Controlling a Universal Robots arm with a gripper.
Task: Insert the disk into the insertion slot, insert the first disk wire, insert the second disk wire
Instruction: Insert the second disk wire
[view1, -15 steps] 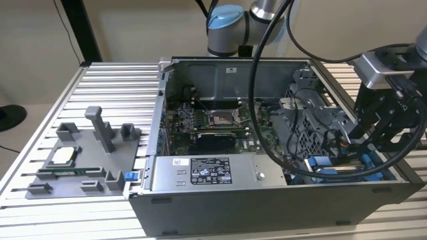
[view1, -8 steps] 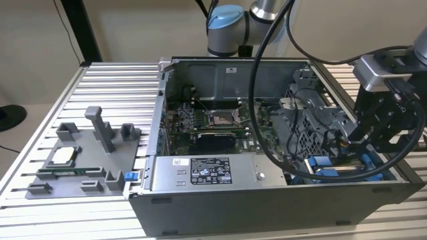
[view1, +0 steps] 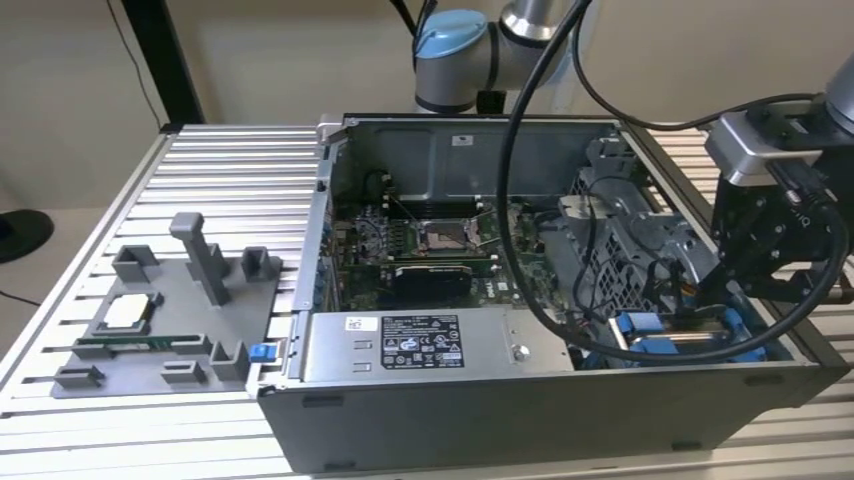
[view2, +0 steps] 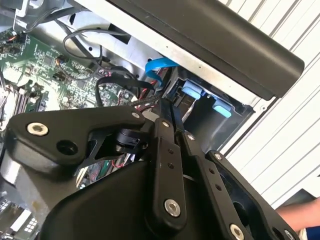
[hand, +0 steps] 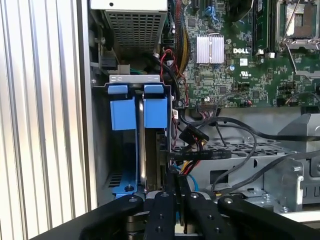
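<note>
Jaws (hand: 178, 177) are drawn together to a thin slit. In both wrist views a dark plug (view2: 148, 102) with red leads sits right at their tips. They appear to pinch it, though the fingers hide the contact itself. So narrow a hold would keep the plug square to its socket, which is probably why the grip is so tight.

Just beside the jaws the disk (hand: 142, 150) stands on edge, sunk into the slot (hand: 122, 114), whose two blue tabs rise on either side of it. It sits deep enough that the disk step looks done, and the work seems to be on a wire. The jaws reach down close alongside the disk, inside the case.

Ahead of the tips, a flat black connector (hand: 200, 155) and loose black cables (hand: 235, 127) hang across the grey cage (hand: 250, 150). They crowd the space there and could snag. Farther beyond lies the board (hand: 235, 65).

Farthest from the jaws, in the exterior view, the labelled supply box (view1: 420, 345) lies across the case (view1: 534, 425). The case rests on the ribbed tabletop (view1: 214, 160), with a grey parts tray (view1: 160, 320) well apart.
</note>
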